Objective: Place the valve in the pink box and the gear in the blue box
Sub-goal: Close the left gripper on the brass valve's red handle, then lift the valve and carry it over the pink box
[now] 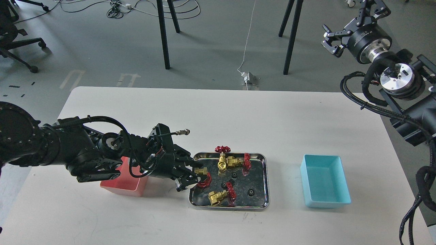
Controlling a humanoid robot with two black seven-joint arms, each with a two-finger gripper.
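Observation:
My left gripper (192, 175) is closed around a brass valve with a red handwheel (203, 175) at the left edge of the steel tray (263, 180). Three more valves are in the tray: one upright (222, 157), one lying beside it (237, 161), one at the front (220, 196). Small black gears (234, 175) (223, 185) (250, 193) lie on the tray floor. The pink box (122, 183) stands left of the tray, partly hidden by my left arm. The blue box (324, 181) stands empty to the right. My right gripper (335, 36) is open, held high off the table's far right.
A white table (238, 115) carries everything. Beyond its far edge are black stand legs (163, 37) and cables on the grey floor. My right arm's cable bundle (419, 190) hangs along the table's right edge.

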